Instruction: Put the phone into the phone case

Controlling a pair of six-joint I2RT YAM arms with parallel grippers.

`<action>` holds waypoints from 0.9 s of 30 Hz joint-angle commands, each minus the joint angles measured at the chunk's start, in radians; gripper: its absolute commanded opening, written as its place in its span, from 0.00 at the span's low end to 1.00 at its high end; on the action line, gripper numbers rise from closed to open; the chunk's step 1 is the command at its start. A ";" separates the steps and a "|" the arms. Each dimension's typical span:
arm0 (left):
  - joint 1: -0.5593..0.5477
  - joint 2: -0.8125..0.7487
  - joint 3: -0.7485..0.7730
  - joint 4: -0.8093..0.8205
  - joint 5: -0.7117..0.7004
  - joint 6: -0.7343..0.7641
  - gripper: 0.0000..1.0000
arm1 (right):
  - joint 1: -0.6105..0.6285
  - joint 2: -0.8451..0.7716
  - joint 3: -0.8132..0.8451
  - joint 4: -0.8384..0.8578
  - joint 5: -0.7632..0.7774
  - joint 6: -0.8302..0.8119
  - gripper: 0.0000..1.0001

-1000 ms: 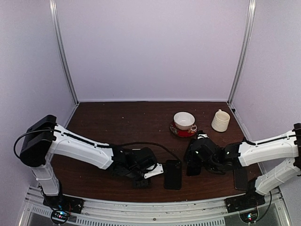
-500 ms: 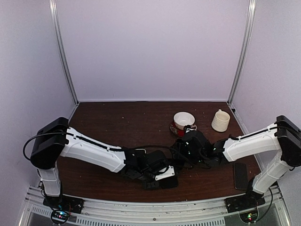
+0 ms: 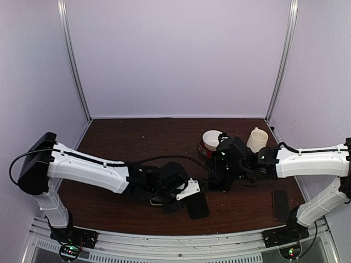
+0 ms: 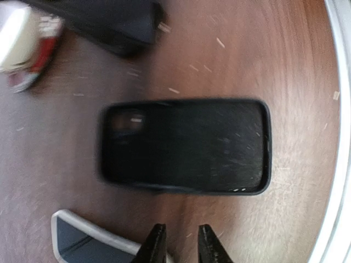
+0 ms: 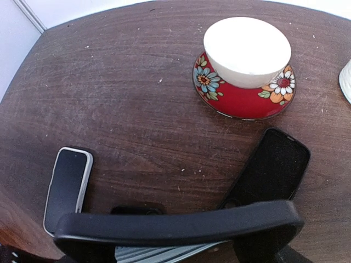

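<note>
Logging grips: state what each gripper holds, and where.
Only the phone case is held. The left gripper is empty near the phone case; the right gripper is closed on it.

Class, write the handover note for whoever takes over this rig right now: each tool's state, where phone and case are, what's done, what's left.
Left tool: open only a slit, empty, by the phone case's long side.
Right tool: closed on the phone case, near the bowl.
Phone: flat on the table, apart from the case.
Done: nothing seated yet.
Left: pick up the phone, press it into the case.
</note>
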 commanded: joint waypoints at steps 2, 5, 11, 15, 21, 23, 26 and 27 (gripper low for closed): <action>0.088 -0.231 -0.086 -0.049 -0.114 -0.153 0.36 | 0.139 0.051 0.129 -0.171 0.200 0.061 0.31; 0.111 -0.325 -0.151 -0.055 -0.214 -0.247 0.46 | 0.219 0.111 0.175 -0.166 0.258 0.127 0.31; 0.137 -0.460 -0.312 0.040 -0.237 -0.422 0.60 | 0.312 0.231 0.178 -0.062 0.275 0.174 0.31; 0.137 -0.507 -0.373 0.091 -0.269 -0.456 0.60 | 0.334 0.292 0.209 -0.112 0.315 0.252 0.30; 0.136 -0.519 -0.413 0.123 -0.303 -0.508 0.60 | 0.337 0.321 0.198 -0.081 0.333 0.253 0.29; 0.136 -0.506 -0.413 0.124 -0.294 -0.519 0.60 | 0.340 0.314 0.192 -0.086 0.315 0.260 0.29; 0.136 -0.487 -0.411 0.130 -0.296 -0.529 0.60 | 0.341 0.311 0.187 -0.121 0.287 0.281 0.29; 0.136 -0.480 -0.408 0.132 -0.298 -0.528 0.60 | 0.341 0.314 0.193 -0.141 0.280 0.284 0.29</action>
